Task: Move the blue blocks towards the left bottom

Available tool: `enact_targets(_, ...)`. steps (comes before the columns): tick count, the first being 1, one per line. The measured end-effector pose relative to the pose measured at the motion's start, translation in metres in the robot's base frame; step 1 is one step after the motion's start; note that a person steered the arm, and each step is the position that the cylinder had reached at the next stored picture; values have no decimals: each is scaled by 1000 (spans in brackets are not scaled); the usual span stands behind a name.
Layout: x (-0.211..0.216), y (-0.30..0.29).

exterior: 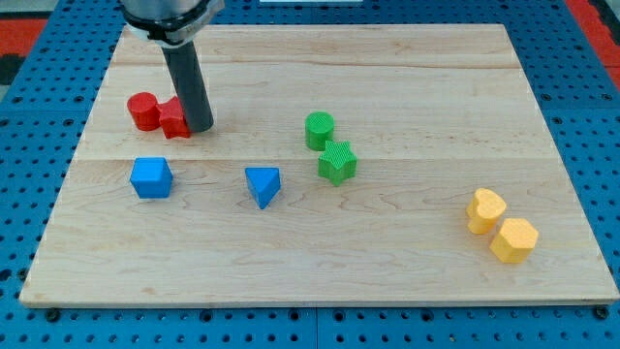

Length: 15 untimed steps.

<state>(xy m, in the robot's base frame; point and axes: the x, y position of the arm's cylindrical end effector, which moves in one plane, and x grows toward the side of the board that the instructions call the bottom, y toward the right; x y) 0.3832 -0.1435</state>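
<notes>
My tip (201, 127) is a bare rod end with nothing to open or close and nothing held; it rests on the wooden board (407, 281) in the upper left area, touching or just beside the red block (175, 120) on that block's right, with a red cylinder (143, 111) against that block's far side. Below it, toward the view's bottom, sit the task's two pieces: the blue cube (151, 177) just down and left of the tip, and the blue triangular block (263, 185) down and right, the two near each other but apart. Further right stand a green cylinder (320, 129) and a green star-like block (337, 162), close together, and well away at the lower right a yellow pair (500, 226). To do this step well, I judge the tip should leave the reds without dragging them, pass round to the upper-right side of the triangular block, and push through its middle toward the bottom-left corner; an off-centre contact on that pointed shape would likely spin it aside. The cube then needs the same approach from its upper right.
</notes>
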Motion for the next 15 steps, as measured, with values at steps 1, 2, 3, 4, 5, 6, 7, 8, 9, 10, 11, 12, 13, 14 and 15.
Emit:
enact_targets(1,-6,-1)
enact_targets(2,-5,-1)
enact_targets(3,7,3)
enact_targets(4,32,22)
enact_targets(5,55,51)
enact_targets(6,69,110)
enact_targets(7,80,127)
enact_targets(8,80,131)
enact_targets(9,80,132)
enact_targets(10,83,132)
enact_targets(11,89,92)
enact_targets(12,88,32)
enact_targets(13,75,-25)
enact_targets(14,58,-43)
enact_targets(15,74,-69)
